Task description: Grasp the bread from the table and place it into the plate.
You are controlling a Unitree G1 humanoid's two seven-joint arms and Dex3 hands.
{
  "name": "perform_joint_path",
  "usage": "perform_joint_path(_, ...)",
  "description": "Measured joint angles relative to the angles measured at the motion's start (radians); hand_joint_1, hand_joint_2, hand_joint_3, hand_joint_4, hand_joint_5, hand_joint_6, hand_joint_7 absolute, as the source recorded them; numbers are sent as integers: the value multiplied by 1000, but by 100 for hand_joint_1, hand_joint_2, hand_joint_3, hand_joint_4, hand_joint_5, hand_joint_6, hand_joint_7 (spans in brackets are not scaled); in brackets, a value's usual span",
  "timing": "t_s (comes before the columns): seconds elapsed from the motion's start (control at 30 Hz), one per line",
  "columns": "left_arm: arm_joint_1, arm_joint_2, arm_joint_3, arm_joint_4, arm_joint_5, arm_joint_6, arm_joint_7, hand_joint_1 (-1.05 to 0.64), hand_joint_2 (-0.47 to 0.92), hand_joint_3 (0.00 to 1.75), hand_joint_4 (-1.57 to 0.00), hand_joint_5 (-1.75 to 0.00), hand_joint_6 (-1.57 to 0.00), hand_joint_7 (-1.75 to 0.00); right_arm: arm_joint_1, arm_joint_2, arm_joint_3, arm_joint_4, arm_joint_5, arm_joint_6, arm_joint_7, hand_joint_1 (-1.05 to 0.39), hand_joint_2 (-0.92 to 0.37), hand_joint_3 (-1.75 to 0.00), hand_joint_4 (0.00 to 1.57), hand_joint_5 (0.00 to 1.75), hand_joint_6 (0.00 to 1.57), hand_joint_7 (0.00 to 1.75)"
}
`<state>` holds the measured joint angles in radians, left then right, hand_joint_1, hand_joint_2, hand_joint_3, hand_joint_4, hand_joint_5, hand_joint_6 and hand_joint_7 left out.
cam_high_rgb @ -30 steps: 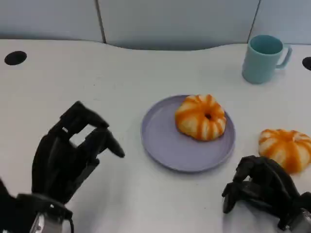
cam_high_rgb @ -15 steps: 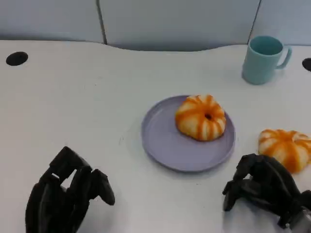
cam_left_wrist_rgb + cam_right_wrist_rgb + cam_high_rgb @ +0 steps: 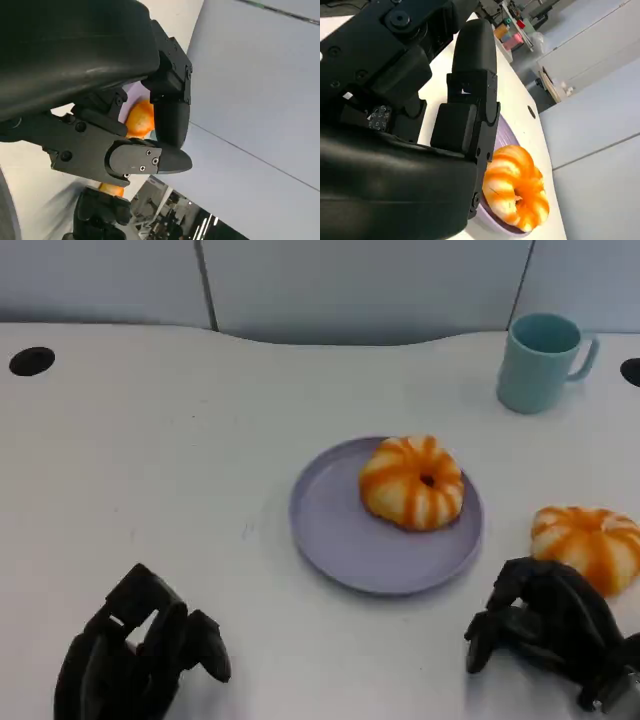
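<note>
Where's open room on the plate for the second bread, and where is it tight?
The plate's left half, toward the left robot hand, is bare. Its right half is filled by the bread on the plate. It is crowded around the bread on the table, with the right robot hand close beside it.

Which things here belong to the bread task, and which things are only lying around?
Belong to the job:
bread on the table
purple plate
bread on the plate
right hand

Only lying about:
teal mug
</note>
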<state>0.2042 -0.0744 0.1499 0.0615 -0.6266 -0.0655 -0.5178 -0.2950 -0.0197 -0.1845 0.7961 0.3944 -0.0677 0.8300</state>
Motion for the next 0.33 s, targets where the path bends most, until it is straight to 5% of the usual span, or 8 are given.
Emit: perform_joint_path(0.33,-7,0,10,-1,-9,11,-6,-53,92,28,-87,-175,-58,-175,-14,-2,-4,24,0,-5,24,-105,-53,-1,157,64,157,45)
